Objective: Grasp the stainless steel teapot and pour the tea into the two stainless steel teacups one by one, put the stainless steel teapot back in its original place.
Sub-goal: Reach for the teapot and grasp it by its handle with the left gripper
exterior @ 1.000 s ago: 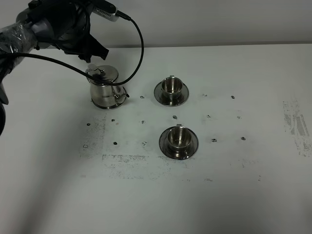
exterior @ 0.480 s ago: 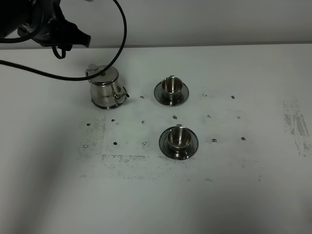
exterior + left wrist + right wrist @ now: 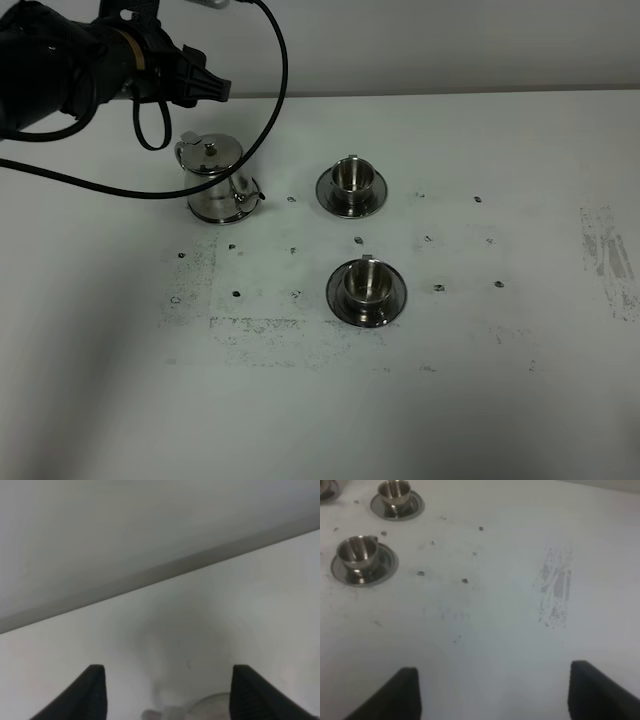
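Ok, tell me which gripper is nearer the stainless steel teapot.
Left. The left gripper hovers open just above and behind the teapot; the right gripper is over the table beyond the teacups, far from it.

A flat white matte tabletop is filling most of the high view. Small dark round dots are lying scattered across its middle in loose rows. A grey streaky scuff patch is showing near the table's right edge, beyond the rightmost dots. A band of fine dark speckles is running left of centre, on the nearer side. A plain pale grey wall is standing behind the far edge, and a thin darker seam is running where they meet.
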